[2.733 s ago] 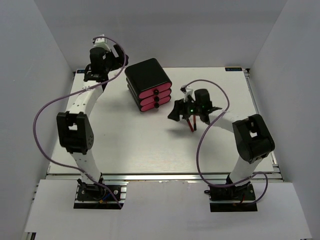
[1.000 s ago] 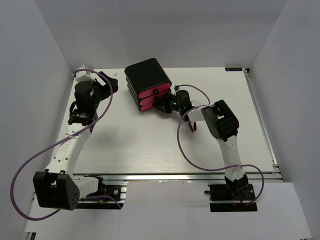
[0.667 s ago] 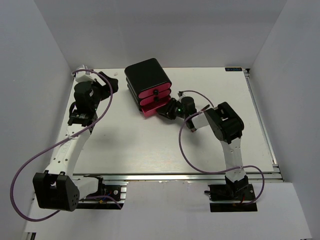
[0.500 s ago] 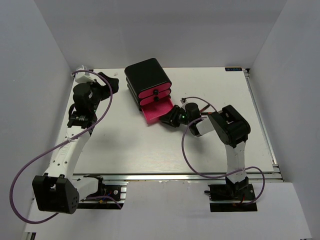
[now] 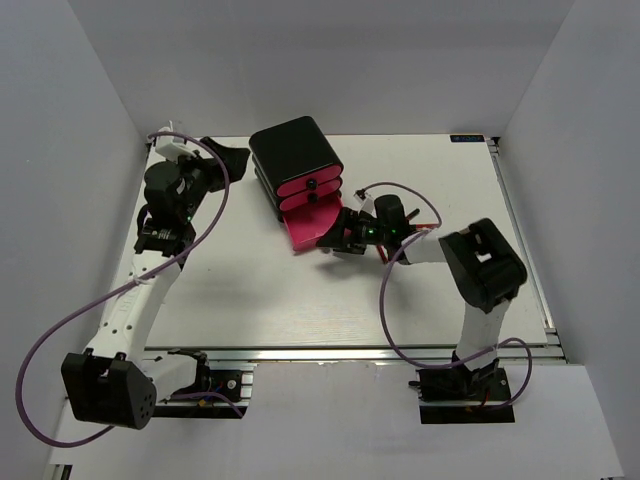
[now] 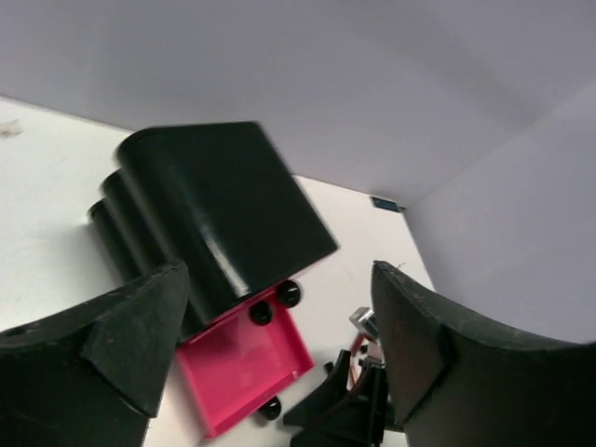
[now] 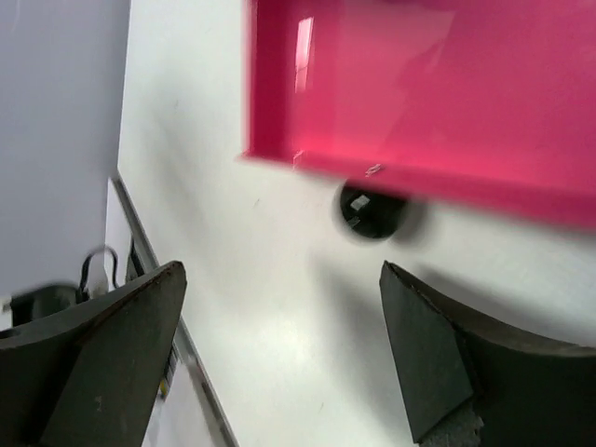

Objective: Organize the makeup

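Two wide, empty grips, right tool [image 7: 279, 363] before knob [image 7: 372, 209] of open pink drawer [image 7: 419, 93], left tool [image 6: 279, 363] facing black box [image 6: 223, 205].

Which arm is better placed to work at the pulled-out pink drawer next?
Right. The right arm has its jaws open just in front of the pulled-out bottom drawer; the left arm hangs at the far left, beyond the black box.

The bottom pink drawer [image 5: 312, 228] now stands pulled out of the black box [image 5: 295, 148] over the worktop [image 5: 250, 290], the right hand [image 5: 335, 238] has let go of its knob [image 7: 371, 211] with jaws spread wide, and the left hand [image 5: 228, 160] has swung toward the box.
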`<state>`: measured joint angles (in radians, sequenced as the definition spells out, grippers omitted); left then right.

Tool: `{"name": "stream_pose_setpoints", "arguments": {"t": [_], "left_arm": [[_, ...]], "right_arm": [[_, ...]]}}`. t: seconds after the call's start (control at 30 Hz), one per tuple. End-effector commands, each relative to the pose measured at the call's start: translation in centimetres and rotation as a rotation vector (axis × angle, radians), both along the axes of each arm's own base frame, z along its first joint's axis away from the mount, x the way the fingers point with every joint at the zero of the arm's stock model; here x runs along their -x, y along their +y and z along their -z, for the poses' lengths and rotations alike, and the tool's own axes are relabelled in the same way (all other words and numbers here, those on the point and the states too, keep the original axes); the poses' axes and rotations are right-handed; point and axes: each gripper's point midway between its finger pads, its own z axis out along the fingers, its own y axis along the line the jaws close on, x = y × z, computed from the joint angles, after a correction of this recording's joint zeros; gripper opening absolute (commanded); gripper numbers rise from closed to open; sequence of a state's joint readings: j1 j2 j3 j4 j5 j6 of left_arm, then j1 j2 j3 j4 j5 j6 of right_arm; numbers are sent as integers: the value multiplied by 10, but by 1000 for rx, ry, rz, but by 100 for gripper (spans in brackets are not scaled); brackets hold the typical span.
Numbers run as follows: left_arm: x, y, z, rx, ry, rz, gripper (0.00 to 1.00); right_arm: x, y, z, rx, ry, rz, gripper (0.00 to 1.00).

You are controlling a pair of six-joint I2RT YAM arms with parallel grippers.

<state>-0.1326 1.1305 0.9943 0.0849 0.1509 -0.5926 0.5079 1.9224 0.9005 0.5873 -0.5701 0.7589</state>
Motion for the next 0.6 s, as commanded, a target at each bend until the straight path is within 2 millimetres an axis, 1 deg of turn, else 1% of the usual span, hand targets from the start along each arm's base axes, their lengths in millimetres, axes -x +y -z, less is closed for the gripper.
{"name": "stream_pose_setpoints", "arguments": {"t": [0.0, 0.03, 0.07, 0.1, 0.13, 0.17, 0.2, 0.23, 0.27, 0.3, 0.33, 0.37, 0.4, 0.43, 0.47, 0.5, 0.53, 0.57], "left_arm": [[9, -28, -55, 36, -121, 101, 86], [10, -35, -67, 41, -141, 119, 83], [13, -49, -70, 43, -145, 156, 80], [9, -59, -68, 41, -134, 176, 74], [10, -67, -79, 43, -152, 191, 71], [13, -85, -80, 43, -148, 233, 67], [8, -98, -70, 44, -115, 257, 54], [7, -109, -67, 56, -100, 279, 44], [12, -129, -68, 94, -75, 322, 34], [4, -143, -48, 98, -5, 331, 15], [4, -155, -39, 106, 31, 344, 9], [15, -182, -34, 117, 60, 393, 9], [17, -196, -23, 111, 98, 404, 13], [9, -207, 0, 90, 149, 373, 37], [20, -231, 0, 93, 169, 393, 46], [25, -242, 17, 60, 227, 404, 50], [24, -249, 28, 39, 264, 377, 56], [22, -266, 57, 2, 337, 333, 71]], "right_arm": [[34, -15, -43, 51, -126, -186, 89], [41, -21, -50, 58, -149, -218, 89], [50, -30, -48, 99, -189, -261, 89], [51, -36, -69, 101, -281, -273, 89], [43, -45, -77, 130, -344, -266, 89], [32, -52, -95, 188, -502, -317, 89], [23, -60, -103, 243, -593, -340, 90], [-1, -79, -111, 337, -693, -310, 90], [-18, -90, -120, 411, -798, -306, 90], [-47, -112, -141, 548, -965, -269, 90], [-74, -150, -153, 596, -999, -157, 89], [-89, -173, -166, 599, -1016, -66, 89], [-105, -196, -177, 579, -1017, 39, 90], [-119, -227, -195, 514, -987, 139, 89], [-133, -245, -182, 514, -909, 155, 86], [-140, -257, -183, 521, -862, 168, 78], [-146, -276, -194, 534, -800, 193, 71], [-150, -285, -191, 542, -774, 213, 55]]}}
